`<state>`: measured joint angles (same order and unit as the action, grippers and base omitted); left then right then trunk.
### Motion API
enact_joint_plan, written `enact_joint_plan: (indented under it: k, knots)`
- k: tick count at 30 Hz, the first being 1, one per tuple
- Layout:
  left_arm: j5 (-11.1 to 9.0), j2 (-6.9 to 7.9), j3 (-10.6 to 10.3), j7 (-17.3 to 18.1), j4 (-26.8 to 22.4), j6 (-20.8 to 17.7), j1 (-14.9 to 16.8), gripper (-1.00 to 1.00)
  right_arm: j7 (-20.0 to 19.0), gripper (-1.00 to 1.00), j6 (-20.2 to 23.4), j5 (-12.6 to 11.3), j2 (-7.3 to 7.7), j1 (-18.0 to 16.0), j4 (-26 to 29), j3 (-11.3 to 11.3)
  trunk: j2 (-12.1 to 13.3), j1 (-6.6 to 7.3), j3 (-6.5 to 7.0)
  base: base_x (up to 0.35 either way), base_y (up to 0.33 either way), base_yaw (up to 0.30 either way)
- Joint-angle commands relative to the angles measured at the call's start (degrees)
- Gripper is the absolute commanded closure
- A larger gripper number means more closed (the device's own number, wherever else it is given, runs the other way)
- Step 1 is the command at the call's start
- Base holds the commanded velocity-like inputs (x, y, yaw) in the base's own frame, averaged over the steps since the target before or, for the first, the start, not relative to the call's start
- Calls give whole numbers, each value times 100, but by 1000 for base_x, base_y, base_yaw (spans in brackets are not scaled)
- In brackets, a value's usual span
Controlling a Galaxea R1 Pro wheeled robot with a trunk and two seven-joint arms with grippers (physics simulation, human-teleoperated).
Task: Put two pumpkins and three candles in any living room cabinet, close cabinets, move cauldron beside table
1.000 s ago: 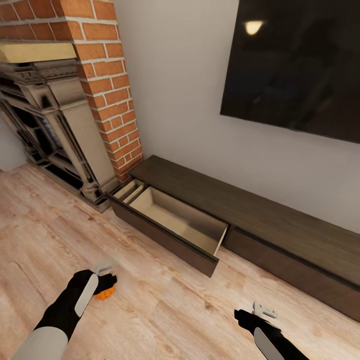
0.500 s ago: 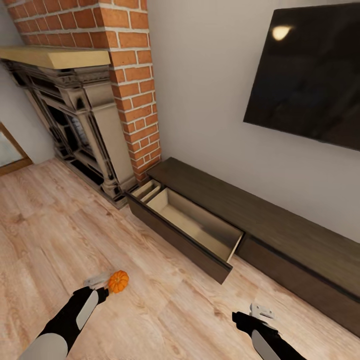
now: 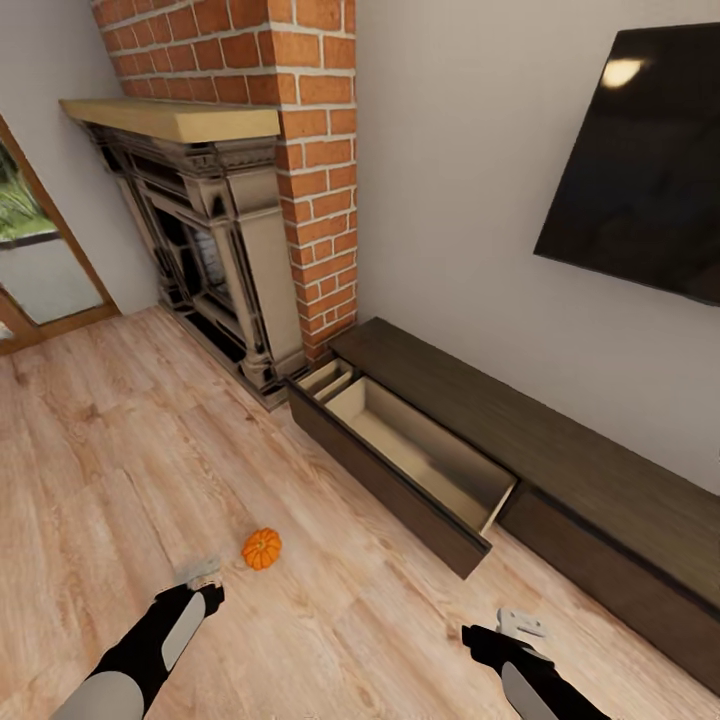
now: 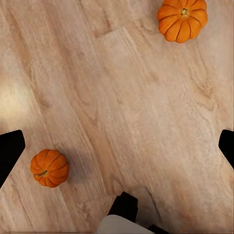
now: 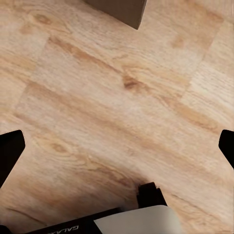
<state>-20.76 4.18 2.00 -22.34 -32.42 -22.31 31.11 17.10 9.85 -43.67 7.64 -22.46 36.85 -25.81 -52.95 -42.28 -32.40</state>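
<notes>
The head view has one small round orange ribbed pumpkin [image 3: 262, 548] lying on the light wood plank floor [image 3: 120, 450], just ahead of the left hand [image 3: 200, 578]. The left wrist view counts two: a first pumpkin [image 4: 49, 167] with its stem tipped sideways along the boards, and a second pumpkin [image 4: 183, 20] with its stem facing the camera, the two well apart on the planks.

The low, long dark-brown wood cabinet [image 3: 560, 450] runs along the wall from the brick chimney [image 3: 300, 140], its long axis parallel to that wall. One drawer [image 3: 410, 465] stands pulled out toward the room, its pale inside bare.

The left hand is spread wide and holds nothing. The right hand [image 3: 518, 626] hangs over bare floor, fingertips [image 5: 9, 148] wide apart, empty; a dark drawer corner [image 5: 119, 9] appears in the right wrist view.
</notes>
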Motion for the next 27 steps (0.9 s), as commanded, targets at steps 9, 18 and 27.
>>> enact_joint_plan:
  k: [9,18,27]
  knots:
    - [-22,-116,-109,-59,-10,-17,1,-100,48,-100,11,-28,9,-4,15,-46,-5,2,3,-310,-4,79]
    - [-22,-118,-112,-60,-10,-18,0,-100,48,-100,-108,-52,5,-4,11,-55,-5,2,25,-286,0,257]
    - [-26,-120,-112,-60,-10,-18,0,-100,48,-100,-114,-45,2,-4,15,-55,-5,2,50,-36,0,275]
